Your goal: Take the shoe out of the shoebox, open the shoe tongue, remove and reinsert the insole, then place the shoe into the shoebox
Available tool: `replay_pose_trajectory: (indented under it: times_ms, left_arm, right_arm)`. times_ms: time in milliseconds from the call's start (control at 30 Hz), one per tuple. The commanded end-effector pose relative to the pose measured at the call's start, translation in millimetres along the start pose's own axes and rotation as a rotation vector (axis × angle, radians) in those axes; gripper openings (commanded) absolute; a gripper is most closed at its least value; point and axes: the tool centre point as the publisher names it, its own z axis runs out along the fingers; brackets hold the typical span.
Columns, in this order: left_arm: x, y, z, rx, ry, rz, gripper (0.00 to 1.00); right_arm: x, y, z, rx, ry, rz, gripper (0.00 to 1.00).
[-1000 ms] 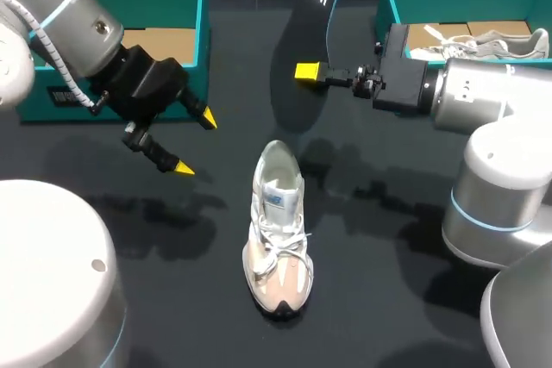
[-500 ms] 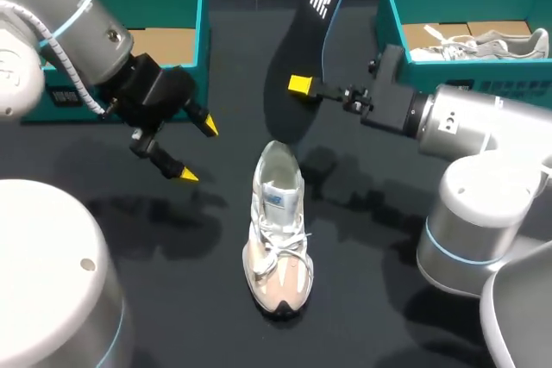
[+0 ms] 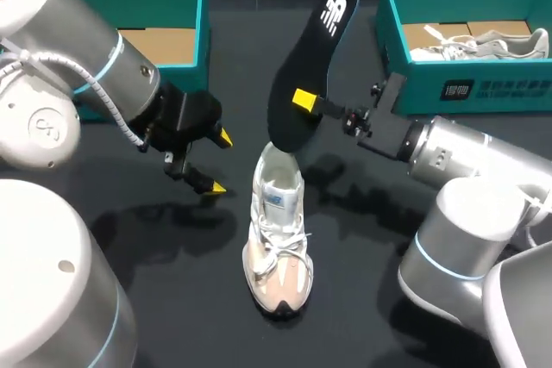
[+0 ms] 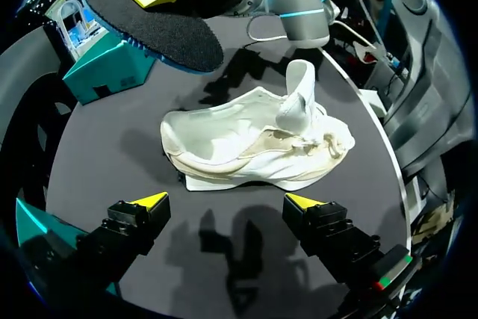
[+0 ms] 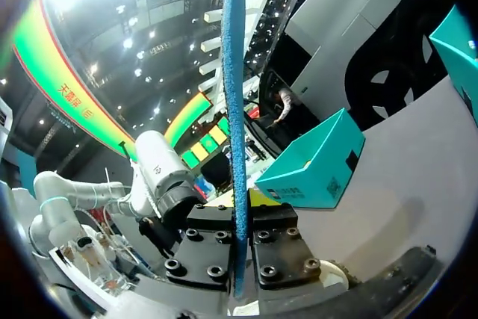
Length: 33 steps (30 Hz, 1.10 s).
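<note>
Shoe: a pale lace-up shoe (image 3: 278, 230) is standing on its sole in the lower centre of the head view. Its toe is pointing toward the bottom edge, and it is sitting outside both boxes on the dark table (image 3: 172, 282).
Tongue: in the left wrist view the tongue (image 4: 299, 98) is standing up out of the shoe (image 4: 254, 151), leaving the opening wide.
Insole: a black insole (image 3: 302, 75) is hanging tilted in the air at upper centre. Its lower end is sitting right over the shoe's heel opening; whether the two are touching cannot be told.
Right gripper: coming in from the right, the right gripper (image 3: 304, 99) is pinching the insole from both sides. Its own view is showing the insole (image 5: 237, 110) edge-on, clamped between the fingers (image 5: 237, 244).
Left gripper: the left gripper (image 3: 217, 162) is hovering just left of the shoe with jaws spread and nothing between them. In its own view the shoe is lying ahead of the fingers (image 4: 228, 203).
Boxes: a teal left shoebox (image 3: 200, 32) is sitting at upper left. A teal right shoebox (image 3: 466, 88) at upper right is holding a second shoe (image 3: 483, 43).
</note>
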Motion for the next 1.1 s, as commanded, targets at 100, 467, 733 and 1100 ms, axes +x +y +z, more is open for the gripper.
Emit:
replay_pose_trajectory:
  times_ms: [100, 467, 733, 1100]
  left_arm:
    - [-1.1, 0.0, 2.1, -0.002, 0.001, 0.000, 1.00]
    - [3.6, -2.2, 23.5, -0.015, -0.037, 0.039, 1.00]
    - [3.1, 0.6, 34.7, -0.035, -0.032, 0.045, 1.00]
    - [-0.7, 1.6, 41.6, -0.080, -0.025, 0.065, 1.00]
  right_arm:
    - [3.2, -4.4, 0.5, -0.074, -0.008, -0.001, 0.00]
    - [-10.0, -21.6, -3.3, -0.008, 0.023, -0.042, 0.00]
    - [-13.2, -26.9, -2.4, 0.033, 0.072, -0.066, 0.00]
    - [-22.4, -30.3, -3.9, 0.022, 0.057, -0.102, 0.00]
